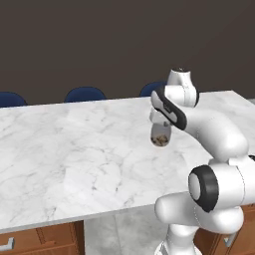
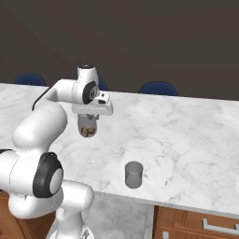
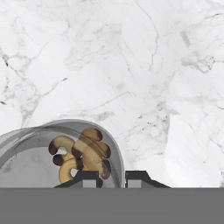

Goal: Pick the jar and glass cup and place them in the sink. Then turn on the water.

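Observation:
The jar (image 1: 160, 135), clear glass with brown-golden bits at its bottom, hangs above the white marble counter (image 1: 74, 149), and my gripper (image 1: 160, 124) is shut on its top. From the other side the jar (image 2: 87, 126) hangs under my gripper (image 2: 87, 117), well off the counter surface. In the hand view the jar (image 3: 74, 153) curves up at the lower left, its rim caught between the two fingertips (image 3: 87, 178). The glass cup (image 2: 133, 174), a plain grey tumbler, stands upright near the counter's front edge, to the right of the jar. The sink and the water are out of view.
Blue chair backs (image 1: 84, 93) line the far side of the counter. Wooden drawers (image 2: 200, 223) sit below its front edge. A dark wall fills the background.

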